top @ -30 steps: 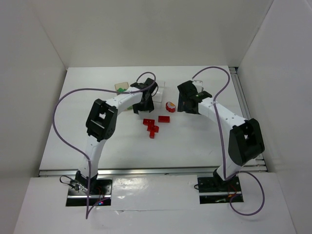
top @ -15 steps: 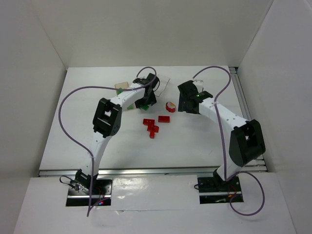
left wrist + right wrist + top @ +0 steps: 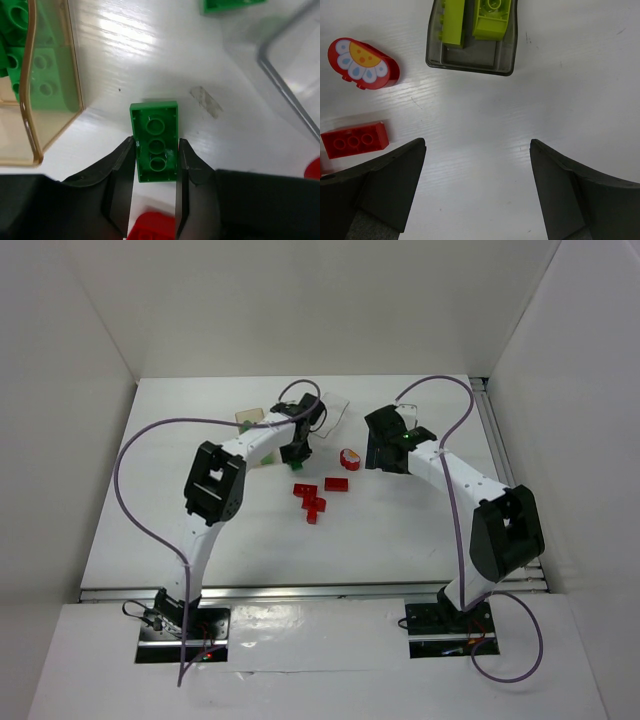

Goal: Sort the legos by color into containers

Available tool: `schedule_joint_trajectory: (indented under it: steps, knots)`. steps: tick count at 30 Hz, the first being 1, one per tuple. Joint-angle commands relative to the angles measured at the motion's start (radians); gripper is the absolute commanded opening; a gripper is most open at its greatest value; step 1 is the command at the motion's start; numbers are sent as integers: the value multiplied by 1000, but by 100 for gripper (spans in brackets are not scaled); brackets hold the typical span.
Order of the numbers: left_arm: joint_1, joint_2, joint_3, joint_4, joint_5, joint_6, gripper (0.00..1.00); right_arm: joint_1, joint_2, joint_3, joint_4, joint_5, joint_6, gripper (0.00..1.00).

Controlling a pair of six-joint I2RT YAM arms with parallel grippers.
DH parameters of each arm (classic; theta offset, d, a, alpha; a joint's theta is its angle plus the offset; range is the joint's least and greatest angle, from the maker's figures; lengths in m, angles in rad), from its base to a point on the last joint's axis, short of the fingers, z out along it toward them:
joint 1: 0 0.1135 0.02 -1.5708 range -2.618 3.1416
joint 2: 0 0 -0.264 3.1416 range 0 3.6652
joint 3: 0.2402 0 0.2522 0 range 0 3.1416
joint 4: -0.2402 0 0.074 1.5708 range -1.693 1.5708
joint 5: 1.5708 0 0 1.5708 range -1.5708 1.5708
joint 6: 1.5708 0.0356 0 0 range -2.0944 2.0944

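While the dark green brick (image 3: pixel 153 120) lies between the fingers of the left end effector (image 3: pixel 155 150), its long axis points straight out ahead of the wrist.

The two black fingers press on the brick's long sides over its near half, so the far half juts out beyond the tips. Whether it rests on the white table (image 3: pixel 240 150) or is just clear of it, I cannot tell. The amber-tinted box (image 3: pixel 75 75) holding other green bricks stands near, ahead and to the left of the pinched brick, which judging by colour is where it belongs. A clear box (image 3: pixel 290 75) sits ahead to the right, and a red brick (image 3: pixel 150 227) lies under the wrist. The right end effector (image 3: pixel 477 145) is spread wide over bare table, well apart, facing a grey-tinted box (image 3: pixel 470 59) of yellow-green bricks, so the left arm is the one placed for this move.
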Motion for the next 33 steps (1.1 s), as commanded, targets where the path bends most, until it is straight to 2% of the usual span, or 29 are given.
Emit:
schedule_joint_trajectory:
  steps: [1, 8, 17, 19, 23, 25, 27, 31, 33]
  knots:
    - [-29, -142, 8, -14, -29, 61, 25, 9, -28, 21, -11, 26, 4, 92]
    - [63, -258, 8, -14, -64, 117, 23, 18, -16, 44, -11, 26, 4, 92]
    - [216, -169, 80, -5, -53, 209, 25, 18, -15, 53, -22, 35, -5, 92]
    - [216, -158, 91, -5, -53, 209, 34, 18, -16, 53, -22, 35, -5, 92]
    - [226, -144, 66, -5, -65, 209, 76, 18, -26, 53, -31, 44, -5, 92]
    - [226, -156, 56, -5, -56, 218, 82, 18, -26, 44, -31, 44, -5, 92]
    - [212, -175, 56, -5, -70, 229, 82, 18, -26, 44, -31, 44, -5, 92]
    - [157, -216, 56, 6, -93, 262, 69, 18, -26, 44, -30, 44, -5, 92]
    - [128, -226, 71, 6, -93, 263, 67, 18, -16, 44, -30, 35, 4, 92]
